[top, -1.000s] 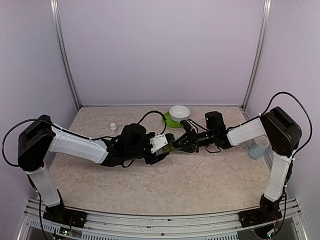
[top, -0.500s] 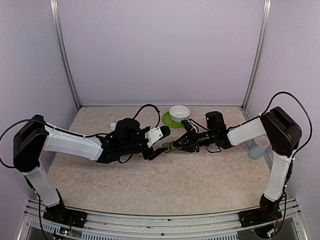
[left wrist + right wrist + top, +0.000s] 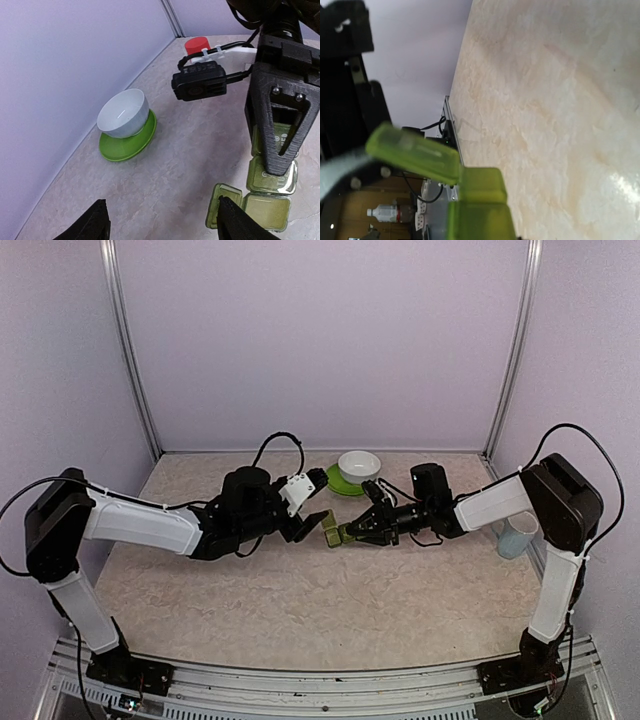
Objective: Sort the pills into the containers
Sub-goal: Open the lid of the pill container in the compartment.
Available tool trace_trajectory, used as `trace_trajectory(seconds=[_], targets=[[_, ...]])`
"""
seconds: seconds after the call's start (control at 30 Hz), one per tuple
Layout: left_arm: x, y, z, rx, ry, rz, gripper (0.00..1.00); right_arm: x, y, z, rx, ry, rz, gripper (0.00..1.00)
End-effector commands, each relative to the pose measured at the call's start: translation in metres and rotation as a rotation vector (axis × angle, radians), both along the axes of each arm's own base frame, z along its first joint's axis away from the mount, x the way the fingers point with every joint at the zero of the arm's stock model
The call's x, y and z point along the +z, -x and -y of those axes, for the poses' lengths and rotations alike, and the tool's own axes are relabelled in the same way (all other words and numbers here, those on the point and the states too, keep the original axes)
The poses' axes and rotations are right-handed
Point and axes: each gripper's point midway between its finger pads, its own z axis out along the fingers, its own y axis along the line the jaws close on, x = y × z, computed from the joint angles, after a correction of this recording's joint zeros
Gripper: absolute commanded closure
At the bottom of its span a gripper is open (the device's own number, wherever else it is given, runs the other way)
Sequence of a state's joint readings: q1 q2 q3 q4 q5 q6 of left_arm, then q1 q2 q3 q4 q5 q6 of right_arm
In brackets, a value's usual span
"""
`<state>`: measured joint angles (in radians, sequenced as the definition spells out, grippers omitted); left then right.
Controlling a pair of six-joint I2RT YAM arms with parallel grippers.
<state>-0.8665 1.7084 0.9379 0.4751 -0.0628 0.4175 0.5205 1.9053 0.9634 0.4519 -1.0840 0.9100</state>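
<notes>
The containers [image 3: 336, 533] are a green strip of three joined compartments. My right gripper [image 3: 352, 531] is shut on the strip and holds it near the table's middle. In the left wrist view one black right finger [image 3: 281, 125] lies over the strip [image 3: 267, 176], and the end compartment's lid [image 3: 221, 211] stands open. The right wrist view shows the strip [image 3: 481, 202] close up with that lid [image 3: 413, 152] raised. My left gripper [image 3: 320, 500] is open and empty, just left of the strip's open end; its fingertips [image 3: 98, 221] frame the bottom of its view. No pills show.
A white bowl [image 3: 359, 466] sits on a green saucer [image 3: 342, 484] behind the grippers, also in the left wrist view [image 3: 123, 112]. A red-capped bottle [image 3: 196, 45] stands behind the left gripper. A pale blue cup [image 3: 518, 534] stands at the right edge.
My left gripper has pulled back and up from the strip's end and is open. The end compartment's lid now stands open. My right gripper still holds the strip and has not moved.
</notes>
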Motion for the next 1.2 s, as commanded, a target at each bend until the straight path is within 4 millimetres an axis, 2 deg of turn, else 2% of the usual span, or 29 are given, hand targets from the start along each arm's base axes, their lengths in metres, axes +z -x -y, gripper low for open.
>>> trace_trajectory(seconds=[0.0,0.33,0.6,0.67,0.83,0.97,1.17], targets=[[0.014,-0.024,-0.004,0.095,0.047,0.023,0.29,0.000,0.003,0.003,0.006,-0.001,0.003,0.78],[-0.014,-0.035,0.000,0.100,-0.005,-0.041,0.29,0.010,0.003,0.002,0.014,-0.022,0.019,0.79],[-0.021,-0.034,0.002,0.062,-0.010,-0.080,0.30,0.012,-0.001,0.000,0.014,-0.022,0.028,0.78],[-0.016,-0.038,-0.002,0.083,0.008,-0.078,0.30,0.013,-0.004,-0.001,0.013,-0.022,0.031,0.79],[0.022,-0.058,-0.020,0.171,0.148,-0.068,0.28,0.011,-0.013,-0.005,0.000,-0.020,0.031,0.79],[0.047,-0.064,-0.035,0.215,0.274,-0.071,0.19,0.010,-0.016,-0.006,-0.004,-0.015,0.032,0.78],[0.058,-0.067,-0.052,0.285,0.381,-0.105,0.14,-0.009,-0.021,-0.009,0.002,0.015,0.009,0.78]])
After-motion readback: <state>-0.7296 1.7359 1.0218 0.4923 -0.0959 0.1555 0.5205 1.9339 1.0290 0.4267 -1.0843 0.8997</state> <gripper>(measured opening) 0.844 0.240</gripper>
